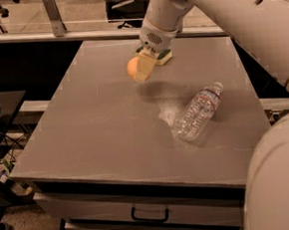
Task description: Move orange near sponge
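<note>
The orange is a round orange fruit held in my gripper, whose pale fingers are shut around it above the table's far middle. The sponge, dark green on a pale yellow base, lies just behind and right of the gripper near the table's far edge; the arm's wrist hides part of it. The orange hangs close to the sponge's left front corner, and I cannot tell whether it touches the table.
A clear plastic bottle lies on its side right of centre on the grey table. A drawer with a handle sits under the front edge. My white arm fills the right side.
</note>
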You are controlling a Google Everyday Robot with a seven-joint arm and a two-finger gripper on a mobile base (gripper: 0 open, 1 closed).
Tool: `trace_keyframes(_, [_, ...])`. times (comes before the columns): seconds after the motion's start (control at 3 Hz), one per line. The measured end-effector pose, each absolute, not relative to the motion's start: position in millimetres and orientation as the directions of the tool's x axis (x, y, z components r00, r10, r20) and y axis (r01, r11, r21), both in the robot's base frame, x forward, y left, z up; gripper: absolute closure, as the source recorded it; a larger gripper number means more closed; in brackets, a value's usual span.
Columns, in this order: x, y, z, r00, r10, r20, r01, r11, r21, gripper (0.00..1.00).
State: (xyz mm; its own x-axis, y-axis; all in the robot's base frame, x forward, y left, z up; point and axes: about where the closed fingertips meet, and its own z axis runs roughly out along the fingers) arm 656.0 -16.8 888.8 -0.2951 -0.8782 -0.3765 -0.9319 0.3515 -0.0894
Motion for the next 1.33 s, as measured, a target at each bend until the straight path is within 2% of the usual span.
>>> trace_keyframes(0.33, [686.2, -55.3, 879.1, -0.402, -0.840, -0.364, -0.874, 0.471, -0.122, 1.00])
trace_keyframes(0.67, [698.4, -72.1, 870.9, -0.453, -0.814, -0.365, -0.841, 0.525, -0.128, 1.00])
trace_keyframes(1.0, [705.5, -77.5, 864.0, -0.478, -0.792, -0.381, -0.823, 0.555, -0.120, 0.84])
trace_keyframes(1.33, [708.0, -76.7, 856.9, -0.491, -0.776, -0.395, -0.816, 0.569, -0.104, 0.53])
